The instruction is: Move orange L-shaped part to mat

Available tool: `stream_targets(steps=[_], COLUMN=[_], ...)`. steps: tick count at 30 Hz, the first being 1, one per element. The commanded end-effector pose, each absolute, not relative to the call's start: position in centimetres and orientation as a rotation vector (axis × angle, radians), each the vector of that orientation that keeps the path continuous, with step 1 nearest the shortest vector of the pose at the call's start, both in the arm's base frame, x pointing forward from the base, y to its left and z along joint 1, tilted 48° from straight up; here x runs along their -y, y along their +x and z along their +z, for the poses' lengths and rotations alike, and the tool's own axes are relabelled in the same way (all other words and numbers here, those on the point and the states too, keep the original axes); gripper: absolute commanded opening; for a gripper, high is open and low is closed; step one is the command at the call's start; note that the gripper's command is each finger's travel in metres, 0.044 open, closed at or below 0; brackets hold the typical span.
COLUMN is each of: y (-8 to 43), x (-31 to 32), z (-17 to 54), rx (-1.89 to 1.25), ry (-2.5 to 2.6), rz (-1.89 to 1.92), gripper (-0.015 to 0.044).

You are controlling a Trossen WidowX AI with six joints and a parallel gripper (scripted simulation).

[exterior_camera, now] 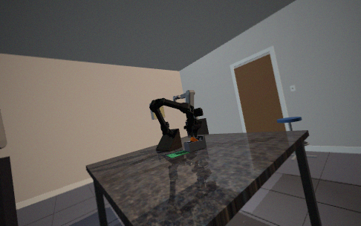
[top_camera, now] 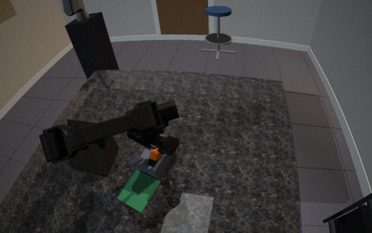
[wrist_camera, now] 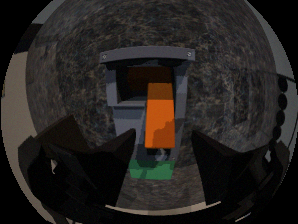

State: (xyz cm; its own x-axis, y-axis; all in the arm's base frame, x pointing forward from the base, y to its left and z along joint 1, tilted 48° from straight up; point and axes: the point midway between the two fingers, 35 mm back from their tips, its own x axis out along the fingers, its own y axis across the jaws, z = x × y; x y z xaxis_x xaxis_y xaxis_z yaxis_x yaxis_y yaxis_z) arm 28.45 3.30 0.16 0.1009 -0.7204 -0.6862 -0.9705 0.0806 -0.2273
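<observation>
The orange part is tilted in the grey tray. Its straight end stands raised at the green mat's side, while its darker L-shaped end sits low in the pocket, in shadow. My gripper is open over the tray, with one dark finger on each side of the raised bar and a visible gap on both sides in the wrist view. In the top and exterior views the fingertips are too dark to make out. The green mat lies flat and bare beside the tray.
The arm's dark base block stands on the speckled table, to the left of the tray in the top view. A pale patch shows on the table at the front of that view.
</observation>
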Motion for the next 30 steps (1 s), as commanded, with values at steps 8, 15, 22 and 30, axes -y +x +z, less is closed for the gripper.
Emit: stream_targets(steps=[8, 15, 22, 30], y=[28.3, 28.3, 28.6, 28.6], x=[-1.8, -1.2, -1.5, -1.5], z=[-1.1, -1.5, -1.3, -1.3], rx=[-1.684, -1.685, -1.678, -1.678], ry=[-1.704, -1.705, -1.695, -1.695], rz=[0.466, 0.465, 0.46, 0.46], gripper=[0.028, 0.028, 0.0155, 0.0102])
